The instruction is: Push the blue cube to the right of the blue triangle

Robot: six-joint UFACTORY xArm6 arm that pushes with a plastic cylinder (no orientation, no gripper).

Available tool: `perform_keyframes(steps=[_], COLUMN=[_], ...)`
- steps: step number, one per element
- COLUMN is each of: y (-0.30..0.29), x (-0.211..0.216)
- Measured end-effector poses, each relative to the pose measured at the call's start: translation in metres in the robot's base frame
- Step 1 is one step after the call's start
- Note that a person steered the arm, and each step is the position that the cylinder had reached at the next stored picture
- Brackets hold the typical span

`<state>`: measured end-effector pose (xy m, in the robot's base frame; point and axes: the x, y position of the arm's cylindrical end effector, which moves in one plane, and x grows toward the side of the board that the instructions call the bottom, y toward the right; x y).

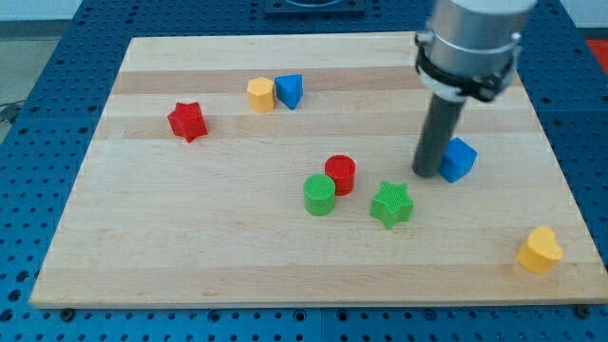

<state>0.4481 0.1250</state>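
Observation:
The blue cube (459,159) sits on the wooden board at the view's right of centre. My tip (427,173) is right against the cube's left side, touching or nearly so. The blue triangle (289,90) lies toward the view's top, left of centre, far from the cube, with a yellow hexagonal block (260,94) touching its left side.
A red star (188,121) lies at the view's left. A red cylinder (340,175) and green cylinder (319,195) touch near the centre, with a green star (391,204) to their right. A yellow heart (540,250) sits near the board's (142,247) bottom right corner.

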Motion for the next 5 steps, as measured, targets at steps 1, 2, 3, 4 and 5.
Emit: perform_keyframes(steps=[1, 2, 3, 4, 5], y=[-0.013, -0.002, 0.026, 0.052, 0.077], x=[-0.034, 0.003, 0.049, 0.087, 0.085])
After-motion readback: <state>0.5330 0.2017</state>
